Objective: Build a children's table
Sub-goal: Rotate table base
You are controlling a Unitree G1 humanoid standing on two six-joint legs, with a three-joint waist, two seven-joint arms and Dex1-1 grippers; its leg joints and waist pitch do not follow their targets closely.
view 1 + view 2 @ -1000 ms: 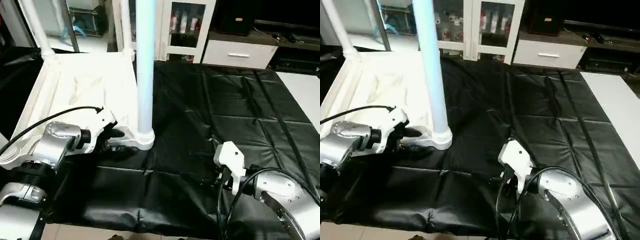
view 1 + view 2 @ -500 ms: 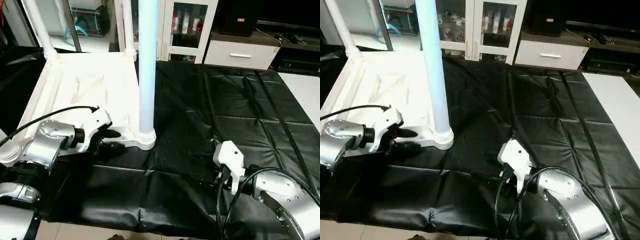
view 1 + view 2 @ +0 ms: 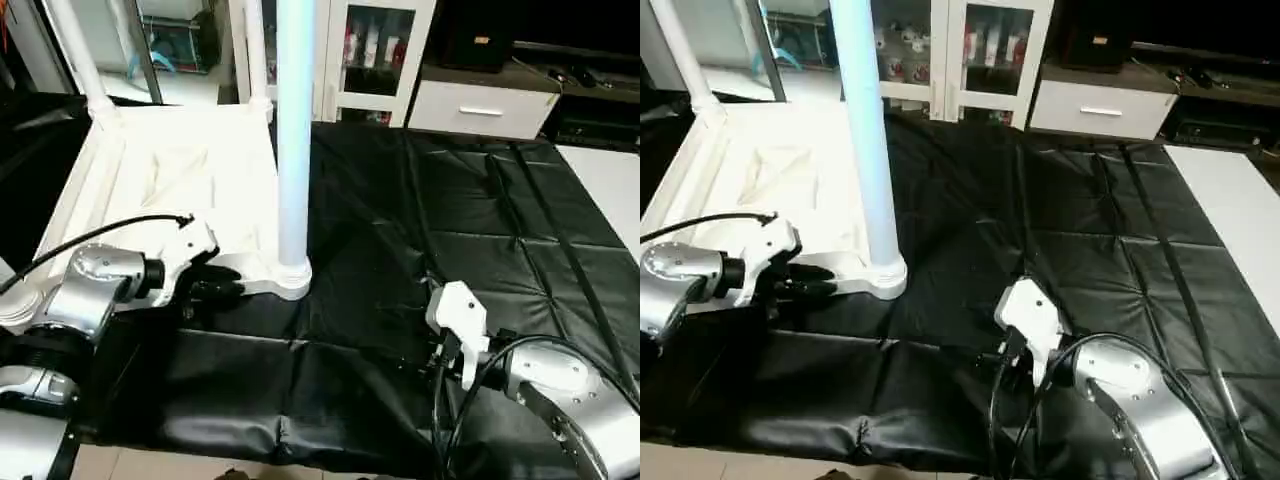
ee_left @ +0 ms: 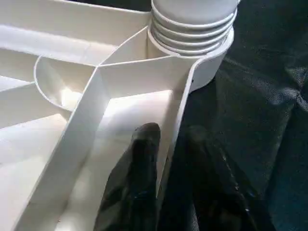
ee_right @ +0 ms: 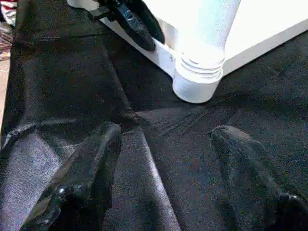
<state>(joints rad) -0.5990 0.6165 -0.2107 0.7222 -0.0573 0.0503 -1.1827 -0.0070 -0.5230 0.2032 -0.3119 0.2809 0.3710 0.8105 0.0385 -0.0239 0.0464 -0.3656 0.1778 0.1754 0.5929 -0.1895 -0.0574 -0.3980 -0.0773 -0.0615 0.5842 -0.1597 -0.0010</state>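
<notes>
The children's table lies upside down at the left of the black cover. Its white tabletop (image 3: pixel 170 180) shows its ribbed underside (image 4: pixel 86 110). One white leg (image 3: pixel 293 130) stands upright in the near corner socket (image 4: pixel 192 48). Two more legs (image 3: pixel 75 55) rise from the far corners. My left gripper (image 4: pixel 171 144) straddles the tabletop's near rim beside that socket, one black finger inside the wall and one outside, closed onto it. My right gripper (image 5: pixel 168 134) hovers open over the black cover, right of the leg, with nothing between its fingers (image 5: pixel 96 159).
A wrinkled black cover (image 3: pixel 480 220) spreads over the work table to the right of the tabletop. Behind it stand a white glass-door cabinet (image 3: pixel 375 50) and a white drawer unit (image 3: pixel 480 108). A pale surface (image 3: pixel 610 185) borders the cover at the right.
My left gripper's fingers have closed in on the tabletop's near rim. The right arm has stayed where it was.
</notes>
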